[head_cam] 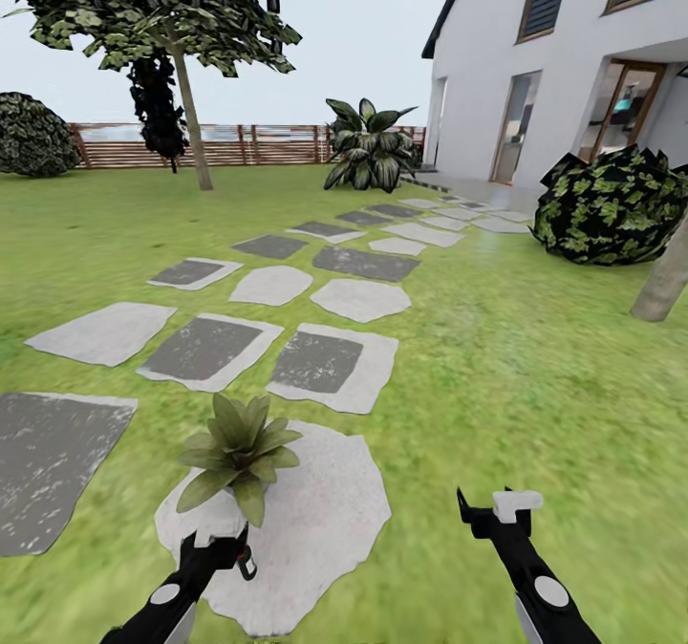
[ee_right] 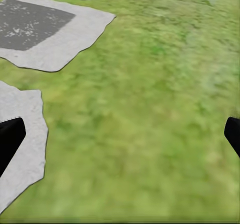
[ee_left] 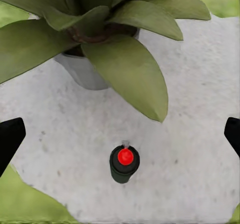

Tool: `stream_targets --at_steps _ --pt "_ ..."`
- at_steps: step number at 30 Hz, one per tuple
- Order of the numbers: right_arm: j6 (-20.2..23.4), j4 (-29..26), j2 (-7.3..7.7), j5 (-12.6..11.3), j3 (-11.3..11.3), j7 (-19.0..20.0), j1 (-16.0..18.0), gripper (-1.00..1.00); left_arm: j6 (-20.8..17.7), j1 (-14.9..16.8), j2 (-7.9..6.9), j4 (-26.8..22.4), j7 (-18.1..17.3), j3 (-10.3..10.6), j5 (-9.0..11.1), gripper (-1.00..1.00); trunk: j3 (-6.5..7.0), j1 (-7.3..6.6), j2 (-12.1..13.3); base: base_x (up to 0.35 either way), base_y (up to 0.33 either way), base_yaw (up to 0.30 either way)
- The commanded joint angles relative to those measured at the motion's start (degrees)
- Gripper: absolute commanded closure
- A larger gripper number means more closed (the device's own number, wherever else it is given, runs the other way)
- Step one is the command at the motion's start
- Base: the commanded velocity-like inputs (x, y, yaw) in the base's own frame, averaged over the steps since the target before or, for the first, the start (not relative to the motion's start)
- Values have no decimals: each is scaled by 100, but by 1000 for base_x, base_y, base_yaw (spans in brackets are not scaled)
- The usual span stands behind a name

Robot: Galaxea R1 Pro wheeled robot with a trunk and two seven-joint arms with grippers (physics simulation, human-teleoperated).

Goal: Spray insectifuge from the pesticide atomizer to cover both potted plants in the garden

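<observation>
On the pale stepping stone [head_cam: 325,520] nearest the robot, one potted plant [head_cam: 239,453] sits with its broad green leaves fanned out, and the pesticide atomizer [head_cam: 247,562] stands just in front of it, close to the left gripper [head_cam: 222,541]. From the head camera the bottle is a small dark shape half hidden by that gripper. The left wrist camera looks straight down on the pesticide atomizer [ee_left: 124,163]: it stands upright, long axis vertical, red cap toward the lens and a small pale nozzle tip on the side facing the plant [ee_left: 100,34] in its grey pot. No label or writing can be made out from this angle. The left gripper's [ee_left: 120,134] fingers are spread wide, well apart on either side of the bottle and not touching it. Off to the right, the right gripper [head_cam: 497,512] hangs over bare lawn [head_cam: 535,367]; its wrist camera shows its dark fingertips [ee_right: 10,139] also spread wide, holding nothing, with grass and stone edges below. Farther off stand a white house [head_cam: 564,61] and a slatted fence [head_cam: 239,145].
</observation>
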State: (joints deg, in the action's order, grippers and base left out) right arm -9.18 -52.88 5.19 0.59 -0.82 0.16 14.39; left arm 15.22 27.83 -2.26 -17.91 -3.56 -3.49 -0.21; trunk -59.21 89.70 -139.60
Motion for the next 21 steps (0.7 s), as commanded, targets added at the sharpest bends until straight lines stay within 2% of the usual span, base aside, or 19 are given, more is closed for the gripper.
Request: stream_targets --at_steps 1,7,9,21 --pt "-19 3 0 0 -4 2 3 -100 40 3 4 60 -34 -41 1 -100 -32 21 -44 0 0 0" --pt "-22 -2 0 -6 -6 1 3 -100 525 3 -5 232 -16 -71 10 -100 -195 153 -284 0 0 0" --pt "-22 -1 0 -6 -6 1 3 -100 551 3 -9 241 -14 -72 11 -100 -249 197 -364 0 0 0" --pt "-31 117 -4 2 -6 1 3 -100 594 3 -11 253 -13 -73 12 -100 -625 228 -380 0 0 0"
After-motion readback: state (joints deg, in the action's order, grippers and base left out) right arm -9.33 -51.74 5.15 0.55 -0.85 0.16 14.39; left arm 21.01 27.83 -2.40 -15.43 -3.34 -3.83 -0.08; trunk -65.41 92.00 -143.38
